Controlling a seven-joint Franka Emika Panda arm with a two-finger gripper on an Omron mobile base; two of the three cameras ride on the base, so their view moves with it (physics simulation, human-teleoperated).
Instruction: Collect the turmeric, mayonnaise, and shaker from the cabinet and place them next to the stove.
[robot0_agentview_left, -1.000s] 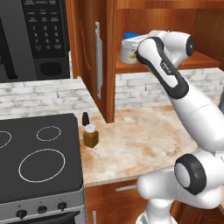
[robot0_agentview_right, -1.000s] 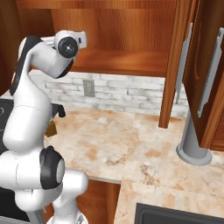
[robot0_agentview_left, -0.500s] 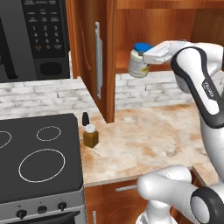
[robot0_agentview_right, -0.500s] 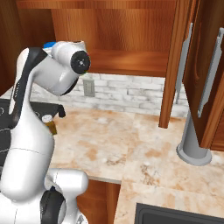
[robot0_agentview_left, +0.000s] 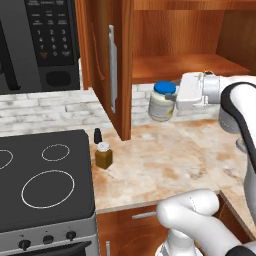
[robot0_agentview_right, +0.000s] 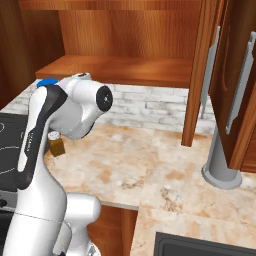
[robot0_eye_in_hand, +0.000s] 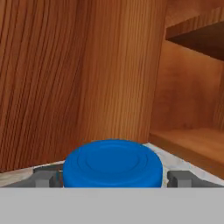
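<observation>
- Nearest you, the stove (robot0_agentview_left: 45, 185) has its black glass top bare, and the marbled counter (robot0_agentview_left: 170, 160) runs on to its right.
- Just beside the stove's right edge you already have two of the three: the turmeric (robot0_agentview_left: 103, 154) upright with its pale lid, and the small black shaker (robot0_agentview_left: 97, 135) just behind it. Those two look done.
- The third is in hand. The gripper (robot0_agentview_left: 172, 101) holds the mayonnaise (robot0_agentview_left: 162, 101) above the counter, outside the cabinet; in the hand view the jaws stand wide, one fingertip on each side of the blue lid, clamped on the jar.
- What is left for you, by my reading: carry the jar left and down, and set it near the other two.
- Beyond, the cabinet (robot0_agentview_left: 120, 60) hangs with its door open; its lower shelf looks bare.
- Farther left the black microwave (robot0_agentview_left: 40, 45) hangs over the stove, with a pale brick backsplash (robot0_agentview_right: 150, 107) behind the counter.
</observation>
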